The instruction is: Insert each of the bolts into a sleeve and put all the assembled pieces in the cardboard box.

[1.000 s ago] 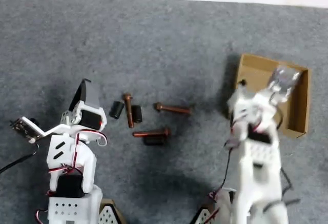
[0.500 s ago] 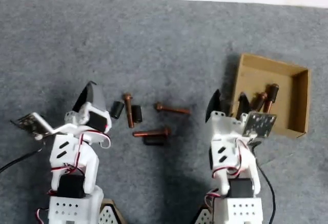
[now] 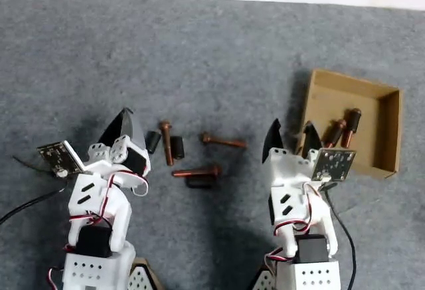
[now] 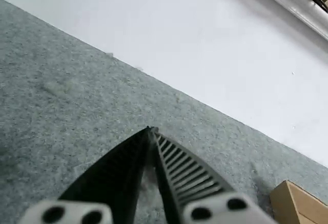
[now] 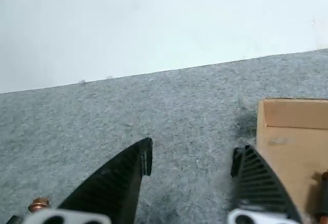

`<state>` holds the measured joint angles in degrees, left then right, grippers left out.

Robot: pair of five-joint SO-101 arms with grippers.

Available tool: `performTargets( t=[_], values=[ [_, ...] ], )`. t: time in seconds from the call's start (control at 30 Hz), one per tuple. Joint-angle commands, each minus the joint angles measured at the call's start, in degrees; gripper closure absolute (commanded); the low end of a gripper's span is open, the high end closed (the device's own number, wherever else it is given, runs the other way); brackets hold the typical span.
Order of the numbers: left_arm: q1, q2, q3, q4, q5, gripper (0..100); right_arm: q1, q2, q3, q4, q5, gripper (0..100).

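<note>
Draws the right gripper (image 3: 291, 141) back off the cardboard box (image 3: 323, 97), away from the blurred hover over the box floor of a second ago. Parks it just beside the box's outer wall, fingers spread wide and holding nothing, with bare table (image 5: 195, 116) between the two tips in the right wrist view. Uncovers two assembled pieces (image 3: 350, 125) lying side by side, slanted, on the box floor.

Turns the left gripper (image 3: 123, 125) a little toward the loose parts over the same second, swinging the wrist camera board round too. Keeps the fingers closed, tips meeting in the left wrist view, nothing pinched. Stops near the left sleeve (image 3: 153, 142), apart from it.

Leaves the rest untouched between the arms. Left bolt (image 3: 165, 143) pointing away, flanked by the left sleeve and the middle sleeve (image 3: 177, 146). Far bolt (image 3: 224, 142) crosswise, alone. Near bolt (image 3: 196, 170) crosswise, right against the near sleeve (image 3: 199, 182).

Reads as a drop-off just finished: two pairs boxed, three bolts and three sleeves to go. Frees both arms for the next pairing. Probably calls for one gripper on a bolt and the other on a sleeve. Favours the left gripper for the left sleeve, once opened. Risks rolling the round parts across the table with any careless nudge.
</note>
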<state>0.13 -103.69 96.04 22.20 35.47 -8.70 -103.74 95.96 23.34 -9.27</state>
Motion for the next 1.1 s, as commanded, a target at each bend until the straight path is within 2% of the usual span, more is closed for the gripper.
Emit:
performTargets(
  t=[0.0,1.07],
  values=[
    [1.1,-0.57,1.1,0.79,-0.53,99,-0.57,-0.84,5.23,0.13,-0.35,77.1],
    [0.75,-0.66,1.1,0.62,-0.53,99,-0.57,-0.4,5.23,1.89,-0.35,77.1]
  ],
)
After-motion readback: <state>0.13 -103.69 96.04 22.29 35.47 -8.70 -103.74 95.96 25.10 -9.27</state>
